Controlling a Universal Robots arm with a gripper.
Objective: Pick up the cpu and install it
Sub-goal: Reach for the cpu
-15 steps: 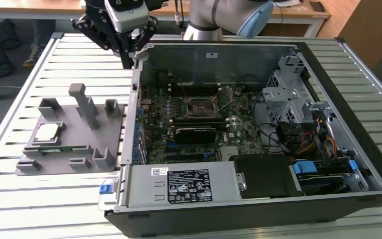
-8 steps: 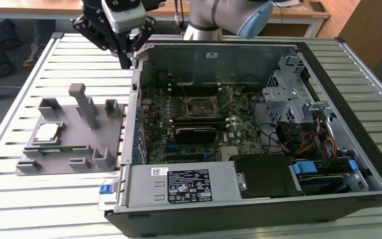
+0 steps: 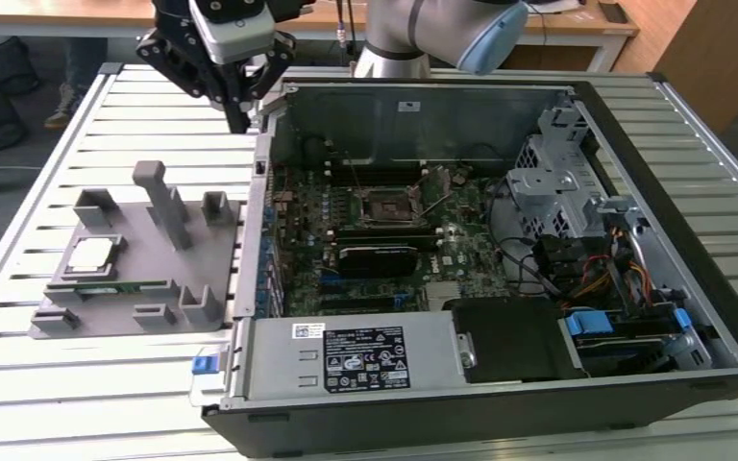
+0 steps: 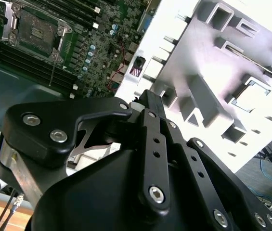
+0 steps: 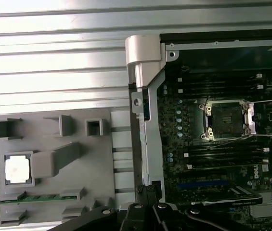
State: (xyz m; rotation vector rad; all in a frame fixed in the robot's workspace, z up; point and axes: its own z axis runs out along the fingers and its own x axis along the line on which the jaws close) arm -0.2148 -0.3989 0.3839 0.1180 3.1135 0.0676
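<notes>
We find the cpu (image 3: 91,254) lying flat, metal top up, in a square pocket of the gray fixture (image 3: 100,325). The fixture sits on the slatted table (image 3: 36,384) at the exterior view's left of the open computer case (image 3: 536,413). We judge the pocket is there to keep the chip square and at a known spot, its top face free from above. The green memory stick (image 3: 112,286) lies in a slot just beside the chip, not touching it. The gripper (image 3: 238,123) hangs over the case's side wall near the far corner, well apart from the cpu. In the first wrist view its fingers meet in a single tip with nothing between them, so we read it as closed and empty. On the motherboard (image 3: 303,211) the socket (image 3: 388,204) appears to have its metal bracket swung back, which we take as readied for the chip. As for room, upright posts of the fixture stand near the pocket on the case side, while the space straight above the chip is open. The socket sits low inside the case, hemmed by the case wall and the memory slots.
</notes>
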